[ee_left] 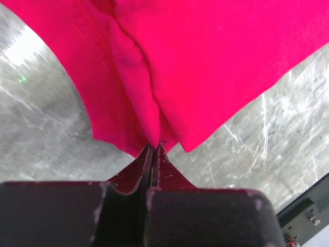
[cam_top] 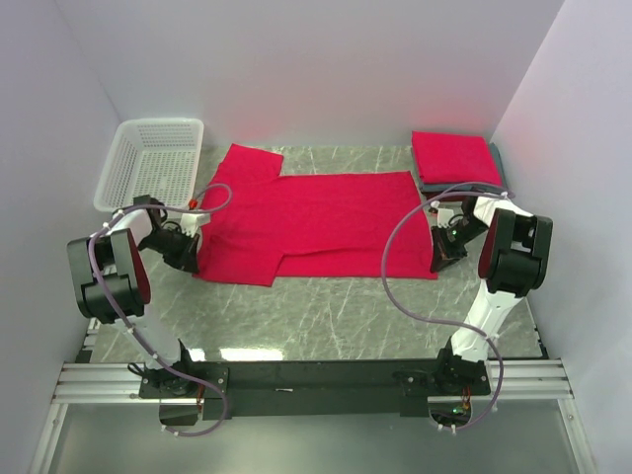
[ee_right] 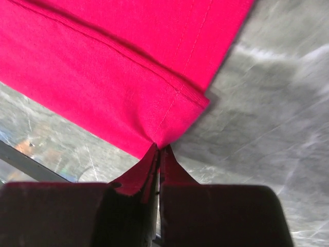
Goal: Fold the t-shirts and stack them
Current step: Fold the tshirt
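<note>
The spread t-shirt (cam_top: 316,222) lies flat across the middle of the table (cam_top: 326,316), with its sleeves toward the left and its hem toward the right. The cloth is judged light, limp and not fragile. It sags and bunches from any pinch point, so it is best taken at stitched edges and corners, at two points at once. The left gripper (ee_left: 153,149) is closed on a pinched ridge of cloth at the near sleeve edge. The right gripper (ee_right: 158,146) is closed on the near hem corner. How many layers each pinch holds cannot be determined. The folded stack (cam_top: 456,158) sits at the far right; what lies beneath its red top layer is mostly covered. The neckline is not discernible.
</note>
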Controlling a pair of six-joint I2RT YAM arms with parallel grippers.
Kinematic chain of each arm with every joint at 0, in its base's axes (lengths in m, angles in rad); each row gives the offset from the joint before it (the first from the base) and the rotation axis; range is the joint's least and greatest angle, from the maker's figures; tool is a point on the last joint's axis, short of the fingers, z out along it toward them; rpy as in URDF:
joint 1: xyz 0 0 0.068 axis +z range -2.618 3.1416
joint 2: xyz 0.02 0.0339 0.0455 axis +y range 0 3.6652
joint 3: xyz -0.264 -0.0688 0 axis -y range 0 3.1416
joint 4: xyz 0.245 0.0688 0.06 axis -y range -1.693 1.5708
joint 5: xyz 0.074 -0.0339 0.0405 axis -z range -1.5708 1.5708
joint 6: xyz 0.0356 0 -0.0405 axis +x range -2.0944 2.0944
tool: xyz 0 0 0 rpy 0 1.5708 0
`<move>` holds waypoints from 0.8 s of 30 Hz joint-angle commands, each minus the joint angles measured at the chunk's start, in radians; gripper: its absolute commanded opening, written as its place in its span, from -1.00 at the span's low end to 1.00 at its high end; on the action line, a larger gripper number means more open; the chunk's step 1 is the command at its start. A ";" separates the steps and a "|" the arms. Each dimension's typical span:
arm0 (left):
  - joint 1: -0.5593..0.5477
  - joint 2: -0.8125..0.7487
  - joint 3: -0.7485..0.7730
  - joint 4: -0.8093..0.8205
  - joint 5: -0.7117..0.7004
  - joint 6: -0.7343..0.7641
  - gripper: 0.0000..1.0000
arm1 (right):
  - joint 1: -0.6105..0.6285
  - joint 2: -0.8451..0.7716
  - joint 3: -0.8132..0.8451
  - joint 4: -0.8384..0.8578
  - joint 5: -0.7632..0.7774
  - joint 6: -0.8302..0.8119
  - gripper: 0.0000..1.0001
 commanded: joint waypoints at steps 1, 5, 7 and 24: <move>0.026 -0.046 -0.022 -0.062 -0.020 0.047 -0.99 | 0.000 -0.040 -0.059 0.001 0.069 -0.045 -1.00; 0.060 -0.065 -0.032 -0.121 -0.046 0.089 -0.99 | 0.000 -0.098 -0.103 -0.014 0.087 -0.079 -1.00; 0.075 -0.081 -0.036 -0.144 -0.057 0.115 -0.99 | 0.000 -0.117 -0.123 -0.034 0.084 -0.099 -1.00; -0.027 0.000 0.268 -0.182 0.079 0.024 -0.05 | 0.133 -0.092 0.179 -0.143 0.095 -0.194 -0.14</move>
